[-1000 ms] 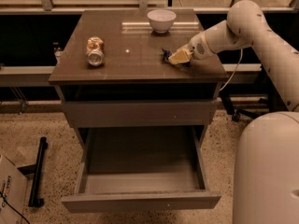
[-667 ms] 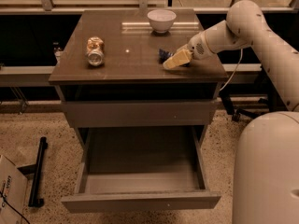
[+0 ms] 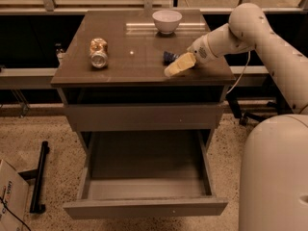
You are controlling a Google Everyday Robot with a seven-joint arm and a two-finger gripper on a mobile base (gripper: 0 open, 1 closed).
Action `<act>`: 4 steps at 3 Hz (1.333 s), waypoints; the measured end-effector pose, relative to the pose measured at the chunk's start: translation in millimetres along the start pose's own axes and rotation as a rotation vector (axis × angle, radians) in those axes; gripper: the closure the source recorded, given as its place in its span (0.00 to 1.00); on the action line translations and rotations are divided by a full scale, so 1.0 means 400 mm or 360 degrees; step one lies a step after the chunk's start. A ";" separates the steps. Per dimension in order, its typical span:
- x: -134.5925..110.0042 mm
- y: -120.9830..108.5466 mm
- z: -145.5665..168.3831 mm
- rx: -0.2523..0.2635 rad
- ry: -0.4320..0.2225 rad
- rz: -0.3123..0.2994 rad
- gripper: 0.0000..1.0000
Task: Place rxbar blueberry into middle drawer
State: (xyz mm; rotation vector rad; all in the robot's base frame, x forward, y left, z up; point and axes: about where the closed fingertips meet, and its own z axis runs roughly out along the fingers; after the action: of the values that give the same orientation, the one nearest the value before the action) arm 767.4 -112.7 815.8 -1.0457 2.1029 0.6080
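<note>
Since a second ago the gripper (image 3: 174, 67) has opened wider in place on the cabinet top (image 3: 130, 64); nothing else has shifted.

On the right the robot's pale base (image 3: 276, 177) fills the near corner, and its arm (image 3: 255, 32) reaches left over the cabinet. Below the top, the middle drawer (image 3: 144, 208) stands pulled well out toward the near side with nothing visible inside, and the other drawer front (image 3: 144, 117) above it is shut. A white bowl (image 3: 167, 20) sits at the far edge, and a drink can (image 3: 98, 53) lies on its side to the left.

The gripper rests low on the top, right of centre. The rxbar blueberry (image 3: 168, 56) shows as a dark blue patch touching its far side. The gripper is fully open, not clamped on the bar.

I judge the bar to be light, flat and slightly bendy, with a slick wrapper. It is best pinched across its short width near the middle.
</note>
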 end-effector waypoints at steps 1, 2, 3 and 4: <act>0.002 0.000 0.003 0.0002 0.0003 -0.0001 0.02; 0.002 0.000 0.003 0.0002 0.0003 -0.0001 0.23; 0.001 0.001 0.003 0.0002 0.0003 -0.0001 0.47; -0.004 0.001 -0.002 0.0002 0.0003 -0.0001 0.70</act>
State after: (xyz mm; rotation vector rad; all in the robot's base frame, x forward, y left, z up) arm 767.4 -112.1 817.4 -1.0466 2.1041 0.6059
